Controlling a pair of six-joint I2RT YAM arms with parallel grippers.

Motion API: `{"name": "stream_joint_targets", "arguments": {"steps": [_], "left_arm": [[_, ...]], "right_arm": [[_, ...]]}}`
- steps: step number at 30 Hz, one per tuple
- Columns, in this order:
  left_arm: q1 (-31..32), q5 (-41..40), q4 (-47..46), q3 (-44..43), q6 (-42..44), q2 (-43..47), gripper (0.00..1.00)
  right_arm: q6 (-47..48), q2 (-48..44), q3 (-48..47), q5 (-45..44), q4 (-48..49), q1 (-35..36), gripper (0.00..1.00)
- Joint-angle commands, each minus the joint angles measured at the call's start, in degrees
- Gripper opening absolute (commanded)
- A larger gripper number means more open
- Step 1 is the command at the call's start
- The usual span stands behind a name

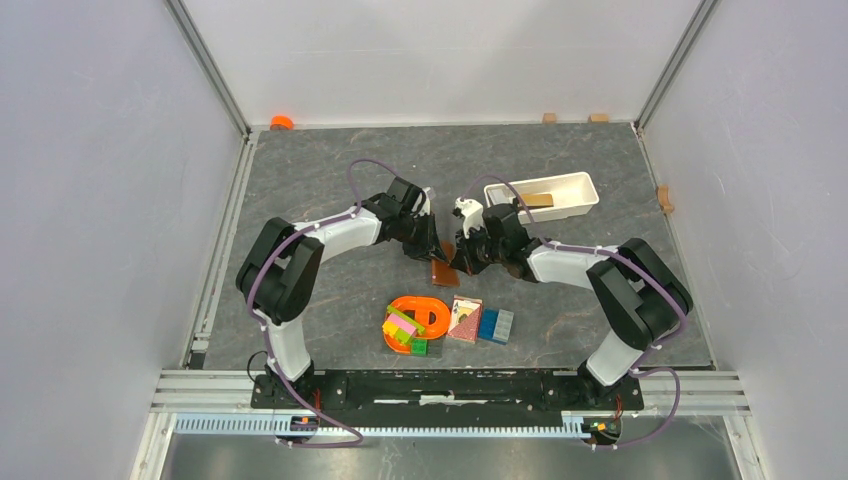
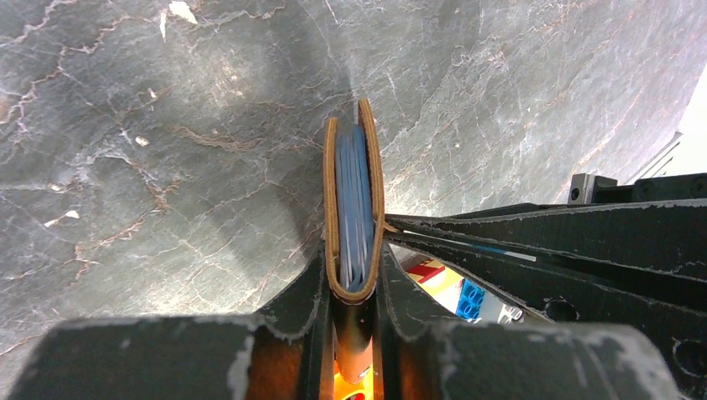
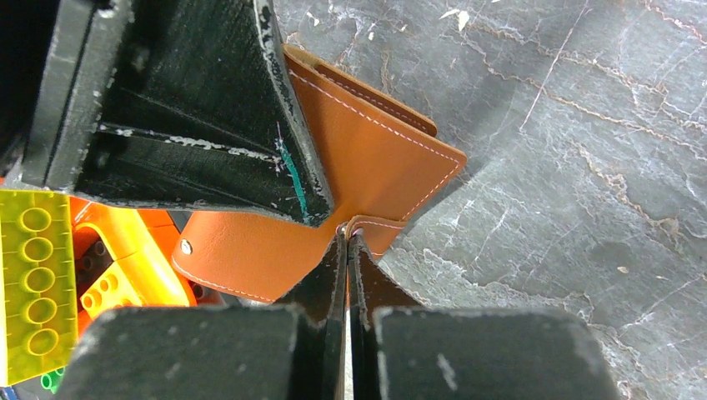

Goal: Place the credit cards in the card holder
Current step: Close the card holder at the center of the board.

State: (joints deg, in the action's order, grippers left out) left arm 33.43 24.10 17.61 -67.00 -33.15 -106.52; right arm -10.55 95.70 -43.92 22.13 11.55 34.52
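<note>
- In the top external view we look down from above and behind the arm bases, facing the far wall; we stand far off, so the whole grey marbled tabletop (image 1: 330,180) fits in.
- From the left wrist we look along the left gripper (image 2: 354,279), very near, edge-on at the small brown leather-look folding wallet (image 2: 331,208); tabletop (image 2: 167,167) fills much of the rest.
- From the right wrist we look past the right gripper (image 3: 346,250), equally near, onto the wallet's flat orange-brown face (image 3: 375,158).
- All three views share the wallet (image 1: 445,272); the pile of coloured plastic bricks (image 1: 410,325) shows again low in both wrist views, bricks (image 2: 433,275) on the right, bricks (image 3: 33,283) on the left.
</note>
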Motion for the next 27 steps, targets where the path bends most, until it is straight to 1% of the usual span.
{"name": "stream_joint_targets", "arguments": {"steps": [1,18,27], "left_arm": [[0.5,-1.7,-2.3,-1.2,1.6,-2.3,0.02],[0.5,-1.7,-4.9,0.6,-1.4,-2.9,0.02],[0.5,-1.4,-6.2,1.5,-2.8,-3.1,0.02]], "right_arm": [[0.7,-1.3,-3.4,3.5,2.4,2.8,0.00],[0.3,1.6,-5.9,0.4,-2.6,6.9,0.00],[-1.1,2.4,-5.6,0.0,-1.6,8.9,0.00]]}}
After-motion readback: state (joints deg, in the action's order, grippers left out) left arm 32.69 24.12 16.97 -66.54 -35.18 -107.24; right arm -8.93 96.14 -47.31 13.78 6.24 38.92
